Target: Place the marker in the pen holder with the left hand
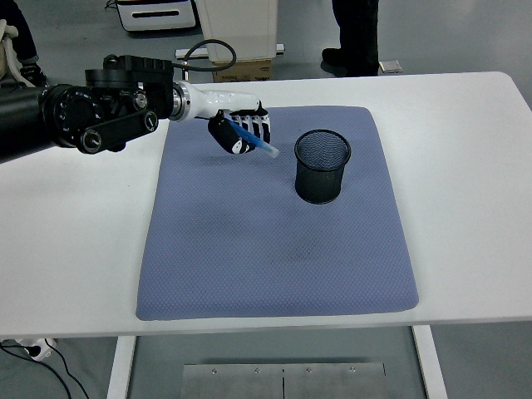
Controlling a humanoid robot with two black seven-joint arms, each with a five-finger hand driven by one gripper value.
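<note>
Left hand (241, 133) fingers are clamped on the marker (259, 143) mid-barrel. Marker appears light and rigid. Pen holder (322, 166) stands near.

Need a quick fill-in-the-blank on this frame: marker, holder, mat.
The left hand grips a ____ marker.
The black mesh pen holder stands upright on the ____ mat.
The marker's tip points toward the ____.
The holder lies to the hand's ____ in the picture.
Missing: blue; blue-grey; holder; right
</note>
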